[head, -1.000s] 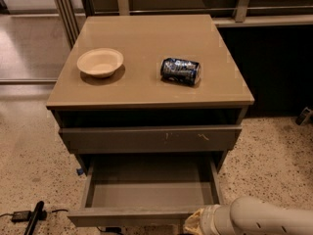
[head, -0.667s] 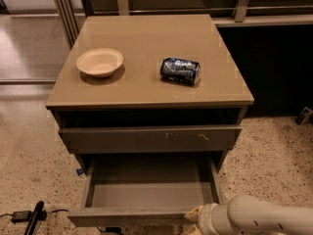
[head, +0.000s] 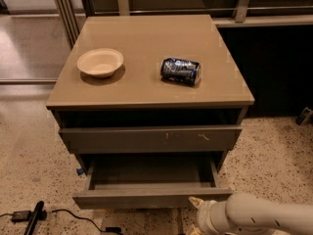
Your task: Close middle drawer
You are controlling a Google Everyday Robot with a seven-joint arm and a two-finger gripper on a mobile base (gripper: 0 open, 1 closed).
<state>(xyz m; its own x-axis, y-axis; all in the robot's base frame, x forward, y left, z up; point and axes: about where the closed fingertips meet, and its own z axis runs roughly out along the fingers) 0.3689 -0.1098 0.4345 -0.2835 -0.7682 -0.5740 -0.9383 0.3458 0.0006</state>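
Observation:
The middle drawer [head: 151,198] is the wide, shallow grey-brown drawer with a plain flat front, low in the cabinet. It stands pulled out, and its grey inside [head: 151,173] is empty. Above it is the taller drawer front with small pale scratch marks [head: 150,138], which is pushed in. My gripper [head: 196,203] comes in from the bottom right on a white arm [head: 259,218]. Its tip is at the right end of the open drawer's front, touching it or very close to it.
On the cabinet top [head: 146,89] stand a pale bowl [head: 100,62] at the left and a dark crushed can [head: 181,71] lying on its side at the right. A black cable and plug [head: 29,215] lie on the speckled floor at the bottom left. A dark wall and rails run behind.
The middle drawer has slid partway back into the cabinet. My gripper has moved forward with the drawer's front, staying at its right end.

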